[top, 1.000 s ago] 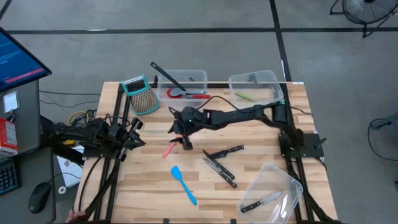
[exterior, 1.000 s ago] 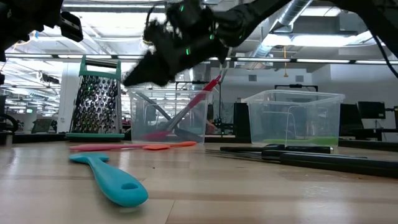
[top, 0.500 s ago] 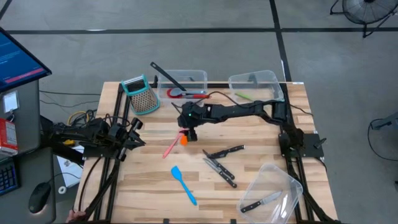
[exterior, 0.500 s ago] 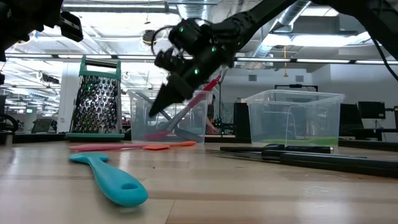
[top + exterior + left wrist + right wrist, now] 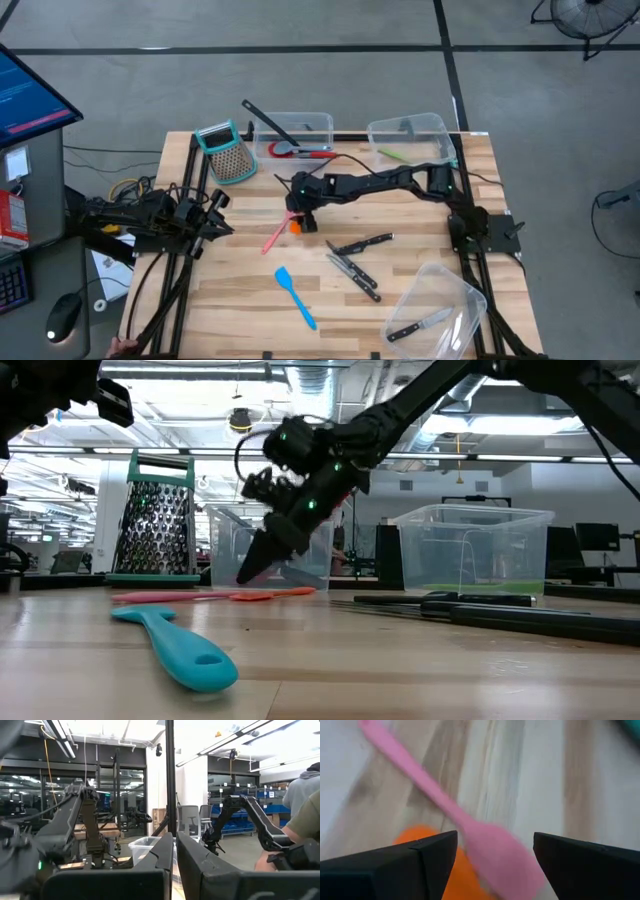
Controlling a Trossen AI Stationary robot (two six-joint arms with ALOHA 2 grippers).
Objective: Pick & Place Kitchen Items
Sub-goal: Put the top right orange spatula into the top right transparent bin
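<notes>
Right wrist view: pink spatula (image 5: 470,827) lies on the table (image 5: 545,775), head overlapping an orange utensil (image 5: 427,840). Right gripper (image 5: 303,220) hangs just above them mid-table, jaws spread to either side of the pink head, touching nothing. Blue spatula (image 5: 296,296) lies nearer the front edge, black-handled knives (image 5: 355,258) to the right of it. Left gripper (image 5: 222,222) waits at the table's left edge, jaws pressed together.
</notes>
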